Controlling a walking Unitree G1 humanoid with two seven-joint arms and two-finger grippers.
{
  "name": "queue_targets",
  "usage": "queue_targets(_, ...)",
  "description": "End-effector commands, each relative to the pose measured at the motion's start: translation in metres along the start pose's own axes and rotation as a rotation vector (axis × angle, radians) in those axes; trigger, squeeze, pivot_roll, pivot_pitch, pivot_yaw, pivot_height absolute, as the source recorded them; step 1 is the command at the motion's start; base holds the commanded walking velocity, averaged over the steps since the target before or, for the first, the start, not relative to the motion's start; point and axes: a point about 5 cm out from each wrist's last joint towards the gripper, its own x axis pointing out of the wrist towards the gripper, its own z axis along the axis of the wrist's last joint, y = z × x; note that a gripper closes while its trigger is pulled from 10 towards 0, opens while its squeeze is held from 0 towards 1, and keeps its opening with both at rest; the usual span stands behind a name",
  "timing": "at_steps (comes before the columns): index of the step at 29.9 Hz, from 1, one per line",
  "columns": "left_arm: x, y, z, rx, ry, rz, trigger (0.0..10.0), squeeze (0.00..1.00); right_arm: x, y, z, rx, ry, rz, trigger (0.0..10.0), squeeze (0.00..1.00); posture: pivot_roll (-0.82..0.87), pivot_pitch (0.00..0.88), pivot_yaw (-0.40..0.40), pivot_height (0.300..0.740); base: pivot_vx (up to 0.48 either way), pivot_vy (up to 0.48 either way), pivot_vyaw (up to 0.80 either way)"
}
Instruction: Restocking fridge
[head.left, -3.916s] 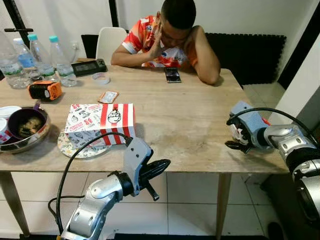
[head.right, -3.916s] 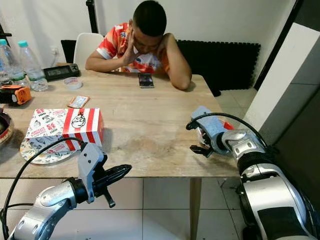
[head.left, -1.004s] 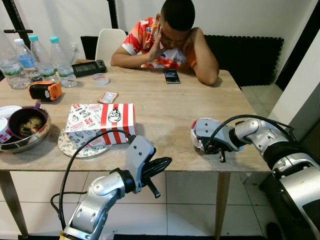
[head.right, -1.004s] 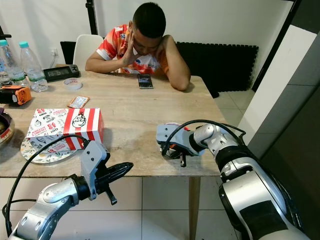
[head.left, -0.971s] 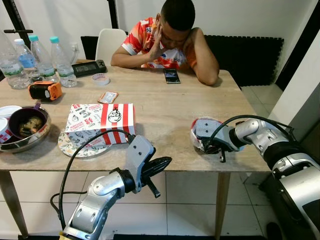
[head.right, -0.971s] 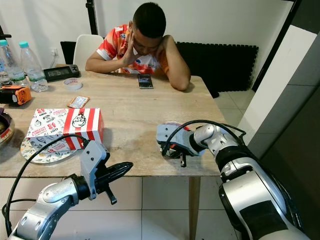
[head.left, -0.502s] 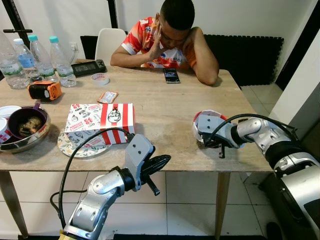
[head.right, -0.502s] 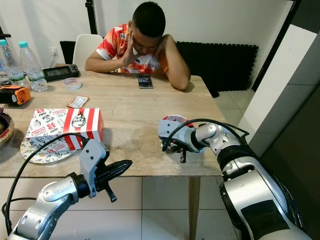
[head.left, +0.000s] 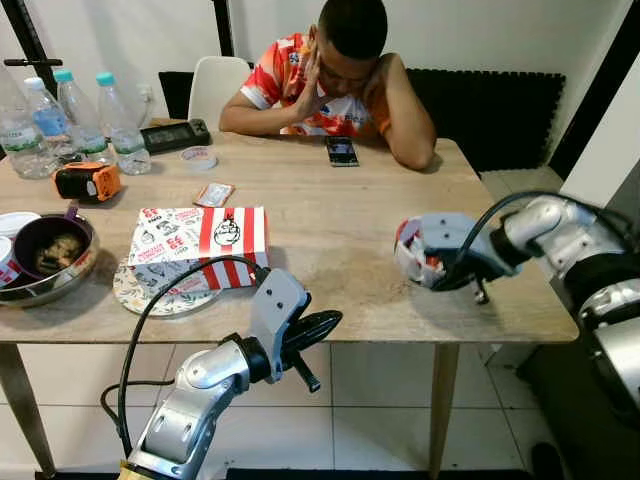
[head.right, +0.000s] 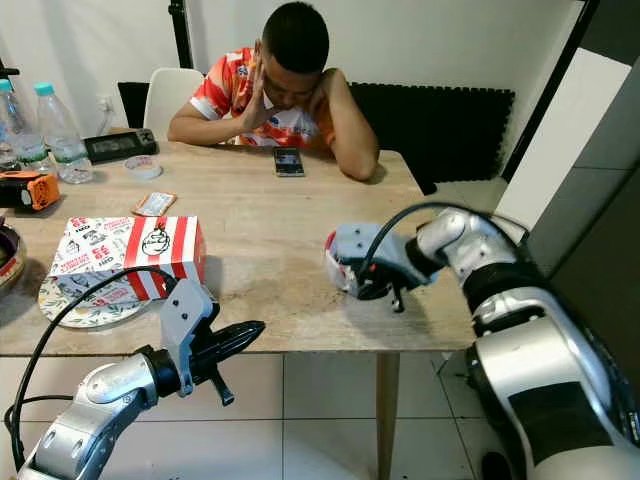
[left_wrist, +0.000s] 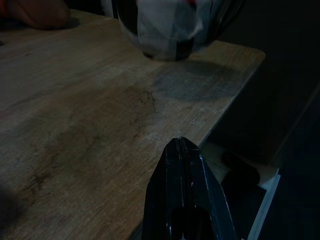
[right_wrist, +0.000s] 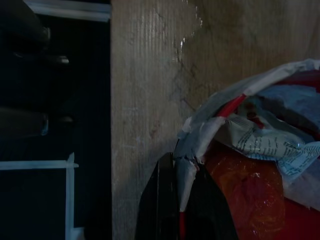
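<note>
Right gripper (right_wrist: 177, 200) clamped on one red-and-white bowl (head.left: 420, 250), lifted near the desk's (head.left: 330, 215) right near edge. Left gripper (head.left: 325, 325) pressed together, just off the near edge. Four bottles (head.left: 60, 110) far left.

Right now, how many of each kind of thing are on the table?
Water bottles: 4
Red-striped food box: 1
Plate: 1
Bowl: 1
Phone: 1
Orange gadget: 1
Black device: 1
Small cup: 1
Sachet: 1
Total: 12
</note>
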Motion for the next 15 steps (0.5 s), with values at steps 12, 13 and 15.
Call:
queue_targets(12, -0.007, -0.009, -0.02, -0.016, 0.084, -0.057, 10.0, 0.0, 0.005, 0.027, 0.024, -0.041, -0.294, 0.243, 0.0, 0.0, 0.06, 0.027, -0.062, 0.74, 0.0, 0.0, 0.0)
queue_targets(13, -0.01, -0.011, -0.025, -0.018, 0.106, -0.061, 10.0, 0.0, 0.012, 0.039, 0.025, -0.041, -0.318, 0.3, 0.0, 0.0, 0.06, 0.027, -0.062, 0.74, 0.0, 0.0, 0.0)
queue_targets(15, -0.013, -0.012, -0.033, -0.019, 0.136, -0.062, 10.0, 0.0, 0.022, 0.058, 0.024, -0.048, -0.319, 0.381, 0.0, 0.0, 0.06, 0.027, -0.062, 0.74, 0.0, 0.0, 0.0)
